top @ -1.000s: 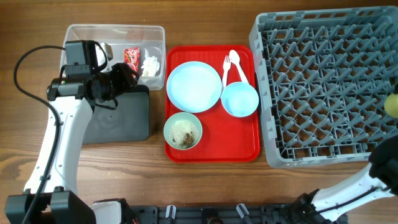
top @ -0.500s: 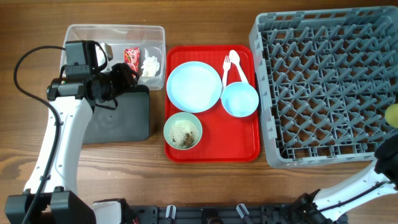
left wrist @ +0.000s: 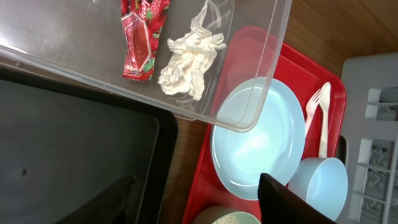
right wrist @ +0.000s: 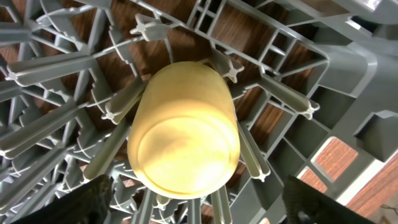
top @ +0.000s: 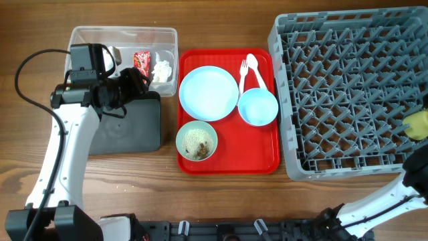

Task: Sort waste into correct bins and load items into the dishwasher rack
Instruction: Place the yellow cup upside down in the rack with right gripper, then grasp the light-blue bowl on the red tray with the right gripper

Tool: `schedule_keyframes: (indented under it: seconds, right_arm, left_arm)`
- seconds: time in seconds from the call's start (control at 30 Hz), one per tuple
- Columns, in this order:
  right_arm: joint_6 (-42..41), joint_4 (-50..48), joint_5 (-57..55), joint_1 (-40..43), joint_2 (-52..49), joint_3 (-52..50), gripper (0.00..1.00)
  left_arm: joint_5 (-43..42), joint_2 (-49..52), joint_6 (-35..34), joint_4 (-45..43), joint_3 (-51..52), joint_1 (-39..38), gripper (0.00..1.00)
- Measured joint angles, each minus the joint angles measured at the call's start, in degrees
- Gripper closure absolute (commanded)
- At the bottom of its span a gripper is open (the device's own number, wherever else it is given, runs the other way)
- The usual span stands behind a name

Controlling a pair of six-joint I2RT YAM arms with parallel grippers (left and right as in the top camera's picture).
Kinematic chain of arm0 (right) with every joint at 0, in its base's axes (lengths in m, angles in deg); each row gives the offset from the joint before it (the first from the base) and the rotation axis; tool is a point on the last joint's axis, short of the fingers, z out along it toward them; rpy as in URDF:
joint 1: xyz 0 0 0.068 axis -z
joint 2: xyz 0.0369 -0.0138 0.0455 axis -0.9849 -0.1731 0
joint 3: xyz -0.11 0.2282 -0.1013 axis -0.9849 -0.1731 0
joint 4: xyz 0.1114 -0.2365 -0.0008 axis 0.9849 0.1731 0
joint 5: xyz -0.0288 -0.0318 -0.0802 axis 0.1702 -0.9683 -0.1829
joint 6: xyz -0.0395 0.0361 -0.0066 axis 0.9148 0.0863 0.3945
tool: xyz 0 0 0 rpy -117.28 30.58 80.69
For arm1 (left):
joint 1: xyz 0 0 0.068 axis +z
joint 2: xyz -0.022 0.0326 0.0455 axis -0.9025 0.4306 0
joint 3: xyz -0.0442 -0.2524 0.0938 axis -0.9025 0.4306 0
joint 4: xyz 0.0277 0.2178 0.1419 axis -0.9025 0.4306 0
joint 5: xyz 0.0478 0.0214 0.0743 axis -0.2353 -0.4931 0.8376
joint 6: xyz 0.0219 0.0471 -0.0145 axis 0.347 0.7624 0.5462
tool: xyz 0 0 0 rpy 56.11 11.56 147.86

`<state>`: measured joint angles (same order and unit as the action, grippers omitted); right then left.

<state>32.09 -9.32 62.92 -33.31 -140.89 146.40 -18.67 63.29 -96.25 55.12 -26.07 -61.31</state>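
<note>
Yellow cup (right wrist: pixel 183 127) upturned among rack (right wrist: pixel 56 62) pegs (overhead: edge sliver only); right tool (right wrist: pixel 202 202) spread wide, seemingly empty.

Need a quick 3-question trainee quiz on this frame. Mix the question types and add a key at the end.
1. True or false: the pale green bowl stands in the dishwasher rack.
2. What lies in the clear tub? A: the red wrapper and the white tissue. B: only the wrapper. C: nothing.
3. How many items to load lie on the red tray, counting each piece of cutlery?

Key: 1 false, it is on the red tray; 2 A; 3 five.
</note>
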Motion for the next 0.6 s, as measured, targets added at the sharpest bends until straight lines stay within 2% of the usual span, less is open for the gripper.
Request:
schedule_keyframes:
  seconds: [0.23, 0.37, 0.47, 0.6]
  right_arm:
    - [4.2, -1.1, 15.2, -0.3, 0.5, 0.8, 0.03]
    - [8.2, -3.2, 24.5, -6.7, 9.0, 1.3, 0.04]
    - [9.7, -2.0, 26.5, -19.1, 17.2, 2.6, 0.04]
    - [7.9, 0.1, 22.2, -36.7, 18.5, 2.4, 0.04]
  left_arm:
    - [0.0, 0.0, 0.4, 0.5, 0.0, 0.0, 0.23]
    - [0.0, 0.0, 0.4, 0.7, 0.0, 0.0, 0.23]
    - [0.0, 0.0, 0.4, 0.7, 0.0, 0.0, 0.22]
    - [0.0, 0.0, 0.4, 0.8, 0.0, 0.0, 0.22]
